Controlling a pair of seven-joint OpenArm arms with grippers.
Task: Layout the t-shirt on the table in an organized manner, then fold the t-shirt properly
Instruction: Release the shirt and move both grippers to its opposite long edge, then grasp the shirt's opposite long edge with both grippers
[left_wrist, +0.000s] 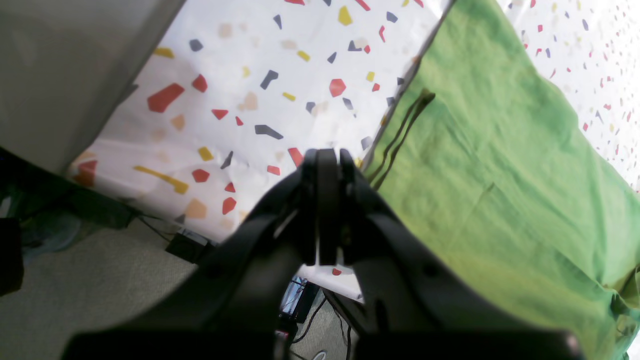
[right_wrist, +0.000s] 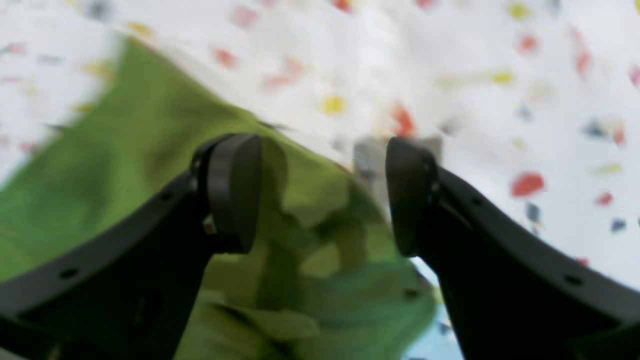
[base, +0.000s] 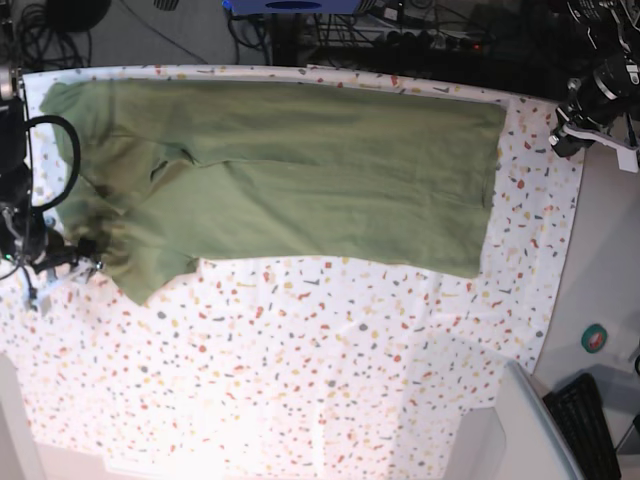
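Observation:
The olive-green t-shirt (base: 300, 180) lies spread along the far side of the speckled table (base: 350, 370); the sleeve end at the base view's left is bunched. My right gripper (right_wrist: 322, 195) is open, its fingers (right_wrist: 235, 190) on either side of crumpled green fabric (right_wrist: 310, 260) at the shirt's edge; the view is blurred. It shows in the base view (base: 80, 262) beside the sleeve. My left gripper (left_wrist: 327, 155) is shut and empty over the table cloth (left_wrist: 240, 100), just left of the shirt's straight edge (left_wrist: 500, 175). In the base view it (base: 572, 135) is past the shirt's right end.
A plain grey-white surface (base: 610, 260) borders the table on the right, with a green tape roll (base: 595, 338) and a keyboard (base: 585, 420). A grey bin (base: 500, 430) stands at the front right. Cables and equipment (base: 400, 30) run behind the table.

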